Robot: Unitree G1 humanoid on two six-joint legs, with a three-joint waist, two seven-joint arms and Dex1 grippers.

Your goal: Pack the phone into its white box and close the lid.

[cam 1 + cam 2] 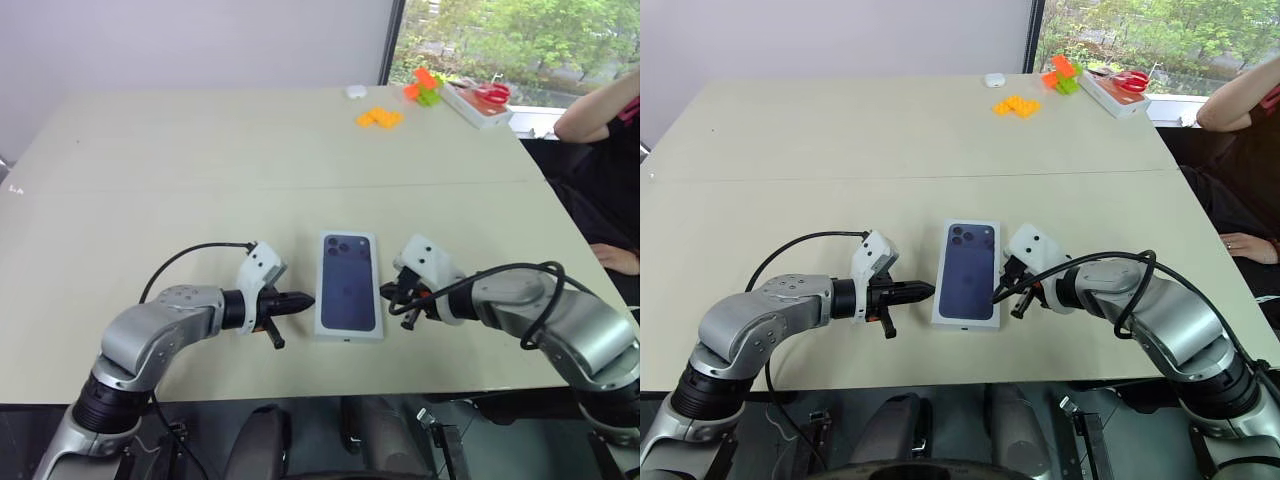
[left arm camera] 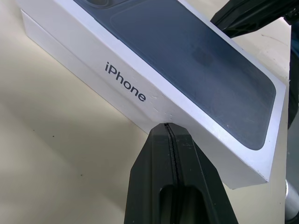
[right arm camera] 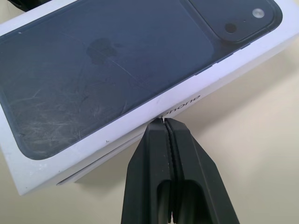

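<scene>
The lid (image 1: pixel 349 285), white-bordered with a dark phone picture on top, lies closed over the white box on the tan table (image 1: pixel 200 180), near its front edge. "iPhone" is printed on the lid's long side (image 2: pixel 126 81). The phone is hidden. My left gripper (image 1: pixel 305 299) is shut, and its tip rests against the lid's left long side (image 2: pixel 154 109). From the other side my right gripper (image 1: pixel 388 293) is also shut, with its tip at the lid's right long side (image 3: pixel 140 119). Neither gripper holds anything.
At the table's far right lie orange blocks (image 1: pixel 380 118), green and orange blocks (image 1: pixel 425 88), a small white object (image 1: pixel 356 91) and a white tray with red scissors (image 1: pixel 480 103). A person sits at the right edge, with an arm (image 1: pixel 600 110) and a hand (image 1: pixel 615 258) in view.
</scene>
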